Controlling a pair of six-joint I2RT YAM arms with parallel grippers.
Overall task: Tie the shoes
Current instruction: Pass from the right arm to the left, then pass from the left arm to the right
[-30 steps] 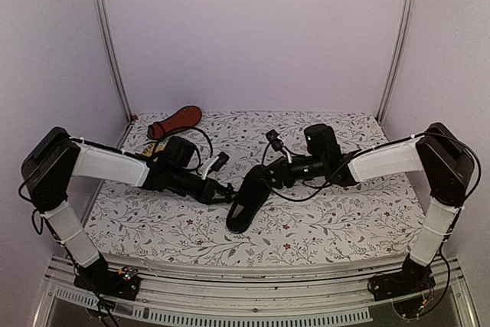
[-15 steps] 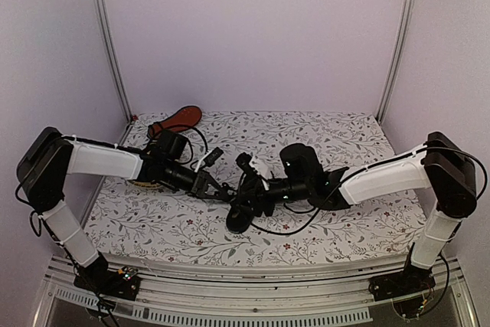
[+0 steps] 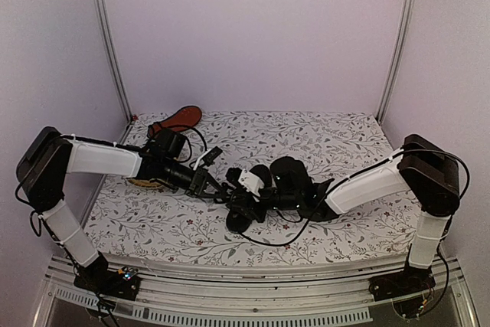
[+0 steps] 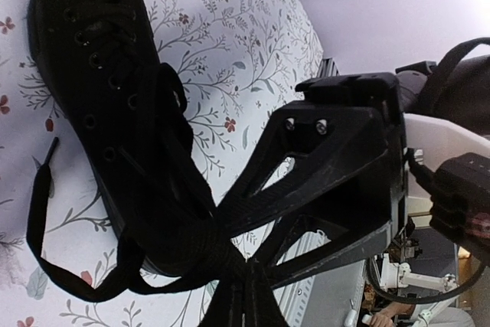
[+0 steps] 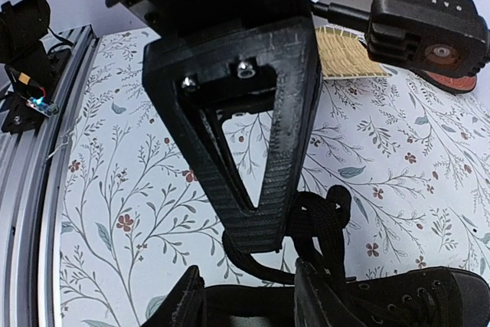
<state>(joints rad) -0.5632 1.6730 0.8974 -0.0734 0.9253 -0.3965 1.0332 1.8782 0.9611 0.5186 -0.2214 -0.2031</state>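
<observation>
Enclosure: back wall [image 3: 253, 36] plain pale lilac, filling the upper half of the frame; left side wall [image 3: 38, 51] and right side wall [image 3: 459, 51] matching. Aluminium uprights, upper left [image 3: 107, 36] and upper right [image 3: 398, 36]. Table cover [image 3: 337, 139] white, leafy sprigs, small red flowers. Slotted aluminium rail [image 3: 245, 313] along bottom edge. Light soft, even

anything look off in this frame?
Yes. One shoe lies orange sole up at the far left corner of the table, apart from the other shoe mid-table between both arms. That shoe's lace is untied, one end trailing on the tabletop.
</observation>
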